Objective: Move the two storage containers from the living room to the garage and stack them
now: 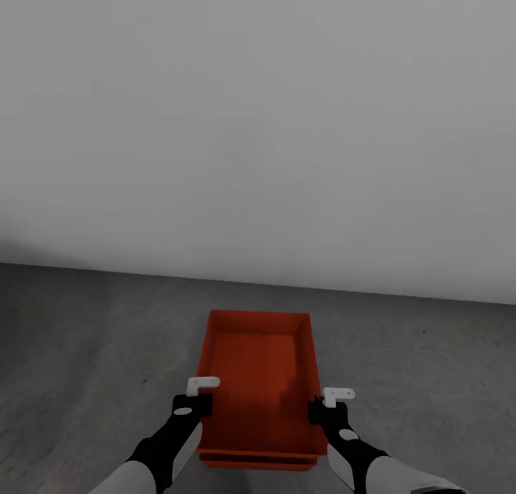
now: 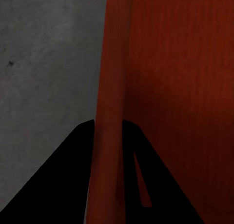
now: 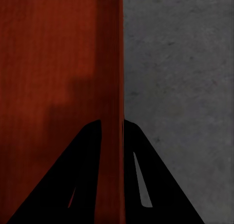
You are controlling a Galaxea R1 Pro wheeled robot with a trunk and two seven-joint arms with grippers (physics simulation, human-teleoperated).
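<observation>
Stacking looks under way: left gripper [image 1: 203,401] and right gripper [image 1: 324,404] each pinch a side wall of the upper container [image 1: 259,379], nested over the lower container [image 1: 258,462] on the floor [image 1: 86,350]; releasing comes next.

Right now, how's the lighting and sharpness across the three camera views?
Head view: flat, dim, soft; wall shades slightly lighter toward its base. Left wrist view: left claw is pure black silhouette on the container wall. Right wrist view: right claw likewise; blurry shadow inside.

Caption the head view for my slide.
Both tools, left and right, grip an orange-red ribbed plastic bin over another on grey concrete floor.
</observation>
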